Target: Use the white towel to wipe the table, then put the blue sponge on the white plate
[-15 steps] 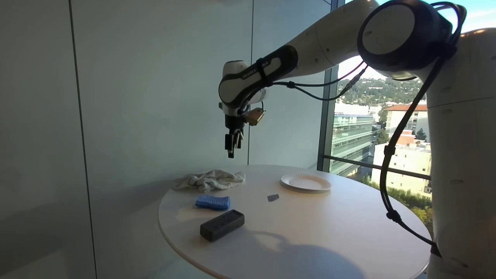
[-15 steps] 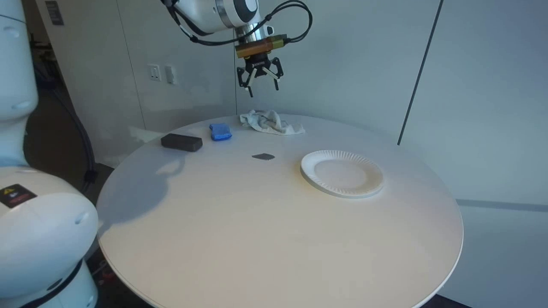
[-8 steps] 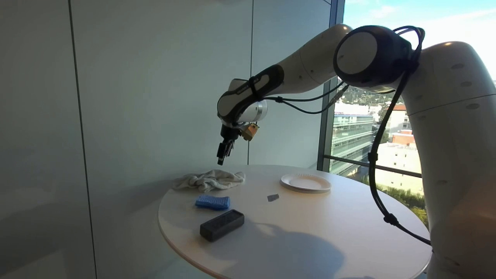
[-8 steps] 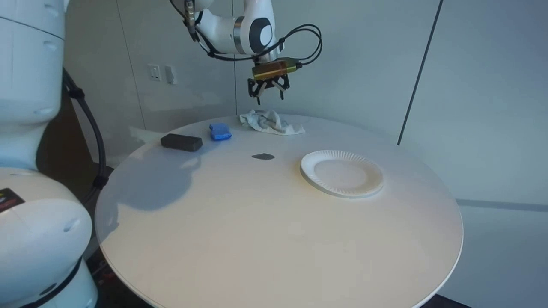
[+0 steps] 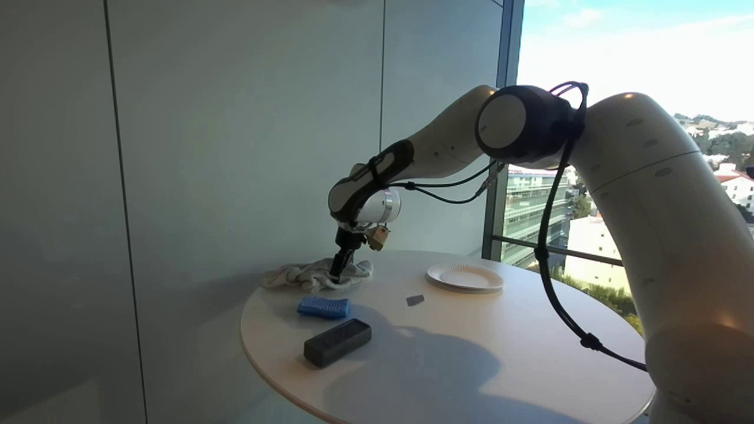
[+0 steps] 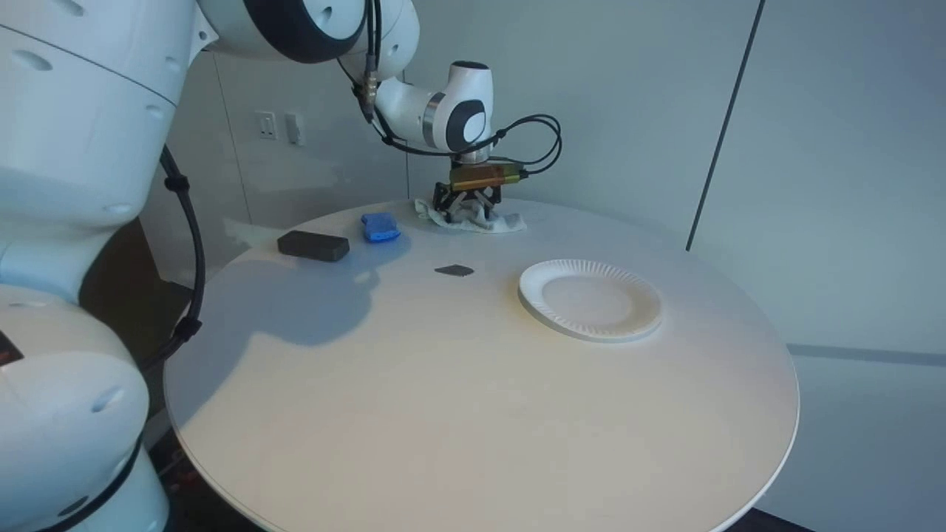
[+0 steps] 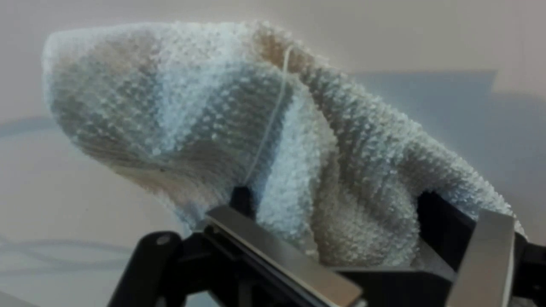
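The white towel (image 5: 297, 275) lies crumpled near the wall-side rim of the round white table (image 6: 480, 414). My gripper (image 6: 468, 215) is down at the towel, pointing downward and slightly tilted. In the wrist view the gripper (image 7: 335, 198) stands open, fingertips wide apart, with folds of the towel (image 7: 290, 170) between them; the fingertips are partly sunk in cloth. The blue sponge (image 5: 323, 308) rests flat beside the towel, apart from the gripper. Nothing sits on the white plate (image 6: 591, 299), which is farther off across the table.
A dark grey-black block (image 5: 337, 343) lies close to the blue sponge. A small flat grey piece (image 6: 454, 270) is on the tabletop between sponge and plate. The wall (image 5: 235, 176) rises right behind the towel.
The arm has come down from well above the table, and the gripper now reaches into the towel with its fingers still apart. Towel, sponge, block and plate look unmoved.
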Action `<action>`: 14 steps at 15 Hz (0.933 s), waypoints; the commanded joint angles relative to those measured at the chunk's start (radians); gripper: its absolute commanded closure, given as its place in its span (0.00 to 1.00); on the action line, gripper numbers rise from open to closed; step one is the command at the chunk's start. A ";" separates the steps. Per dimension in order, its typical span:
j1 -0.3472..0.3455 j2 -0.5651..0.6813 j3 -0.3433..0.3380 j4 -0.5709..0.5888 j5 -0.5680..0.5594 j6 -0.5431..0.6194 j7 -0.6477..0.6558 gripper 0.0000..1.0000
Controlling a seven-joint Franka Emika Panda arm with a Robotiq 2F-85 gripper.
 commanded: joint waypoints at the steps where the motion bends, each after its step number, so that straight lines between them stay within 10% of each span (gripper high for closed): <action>1: -0.022 0.053 0.008 0.062 -0.009 0.035 -0.037 0.27; 9: -0.015 -0.125 -0.035 -0.059 -0.036 -0.053 0.059 0.88; 14: -0.012 -0.370 -0.077 -0.229 -0.058 -0.137 0.178 0.90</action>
